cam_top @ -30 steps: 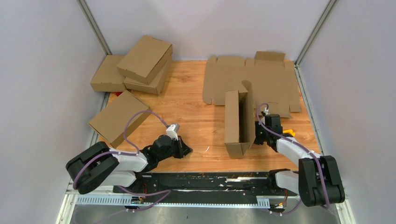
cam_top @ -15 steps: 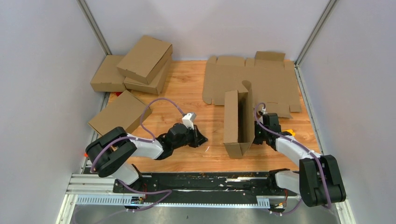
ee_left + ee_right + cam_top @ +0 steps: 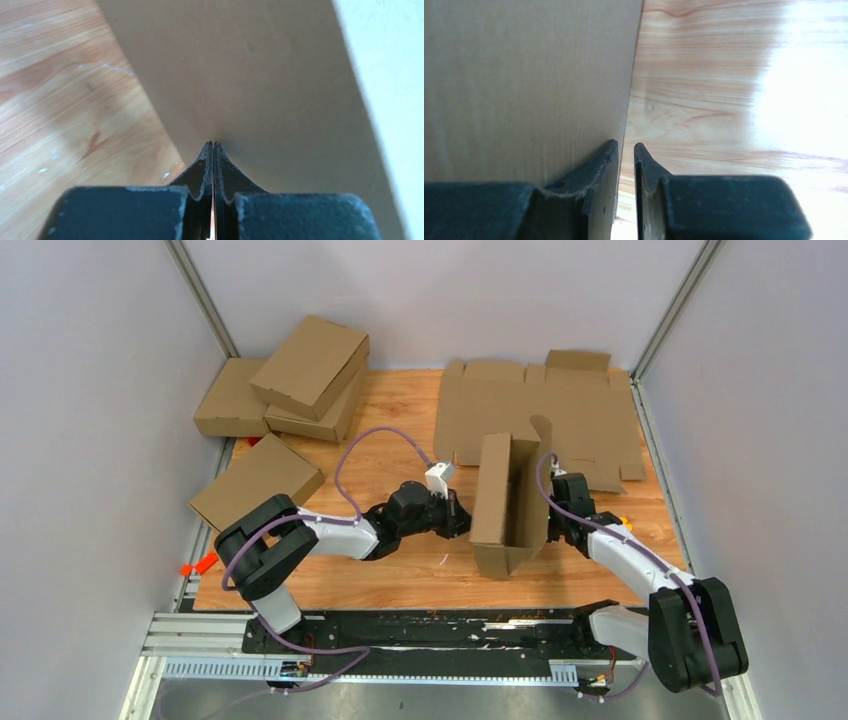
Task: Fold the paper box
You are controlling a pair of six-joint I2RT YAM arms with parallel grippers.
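The paper box (image 3: 505,505) stands half folded on the wooden table, its two long walls upright and its open side up. My left gripper (image 3: 462,520) is shut and empty. In the left wrist view its tips (image 3: 213,144) touch the box's left wall (image 3: 260,75) from outside. My right gripper (image 3: 552,527) is at the box's right wall. In the right wrist view its jaws (image 3: 626,144) are closed to a narrow gap, and the edge of that wall (image 3: 524,75) runs down between them.
A flat die-cut cardboard sheet (image 3: 540,420) lies at the back right. Folded brown boxes (image 3: 305,375) are stacked at the back left, with another box (image 3: 255,490) at the left. A small red item (image 3: 197,565) lies at the left edge and a yellow one (image 3: 622,523) by the right arm.
My left arm has swept right from near its base until its shut tips touch the box's left wall. The box has tipped slightly. The right gripper has stayed at the right wall.
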